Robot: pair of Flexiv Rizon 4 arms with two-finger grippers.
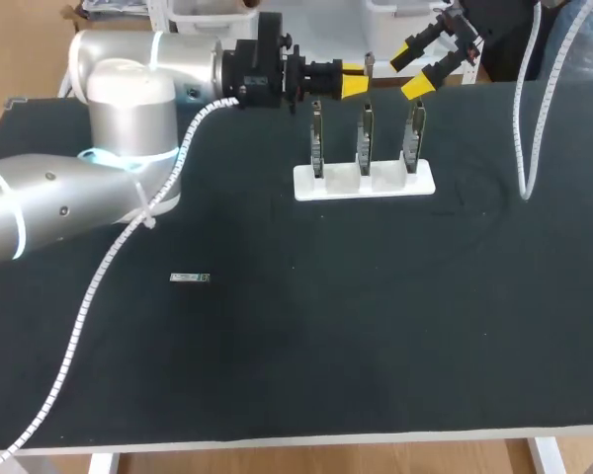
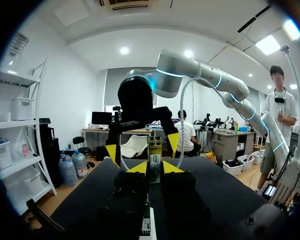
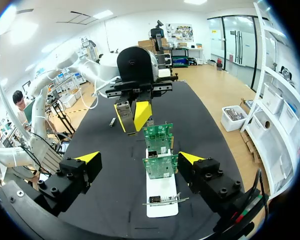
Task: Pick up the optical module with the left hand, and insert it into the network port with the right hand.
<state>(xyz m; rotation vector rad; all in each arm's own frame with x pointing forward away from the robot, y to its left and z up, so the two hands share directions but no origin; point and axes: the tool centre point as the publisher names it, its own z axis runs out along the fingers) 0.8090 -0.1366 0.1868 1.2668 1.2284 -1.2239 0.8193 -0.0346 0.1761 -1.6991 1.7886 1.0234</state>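
Head view: left pincer [image 1: 359, 82] out past the middle of the black tabletop [image 1: 306, 346], clenched on the optical module [image 1: 370, 65], a thin grey piece standing up out of the yellow tips. Held at the far side, just beyond three green boards [image 1: 364, 143] that stand upright in a row on a white stand [image 1: 364, 183]. Right pincer [image 1: 407, 71] in from the far right corner, released, yellow tips spread wide and pointed toward the module, near it but apart. Toward the front left, a small flat part [image 1: 190, 277] lying alone on the tabletop. At the right, a white ribbed cable [image 1: 522, 128] looping down over the tabletop.

Left wrist view: own pincer [image 2: 155, 170] gripping the module [image 2: 155, 156] from both sides, module upright between the yellow tips. Straight ahead, the right pincer [image 2: 142, 148] facing it, fingers apart, one yellow tip showing to each side of the module.

Right wrist view: own pincer [image 3: 140, 158] wide open, with the green boards [image 3: 159, 150] and white stand [image 3: 161, 197] between and under its fingers. Beyond the boards, the left pincer [image 3: 132, 122] pointing down; module hard to make out there. Small flat part [image 3: 112, 121] on the tabletop beside it.
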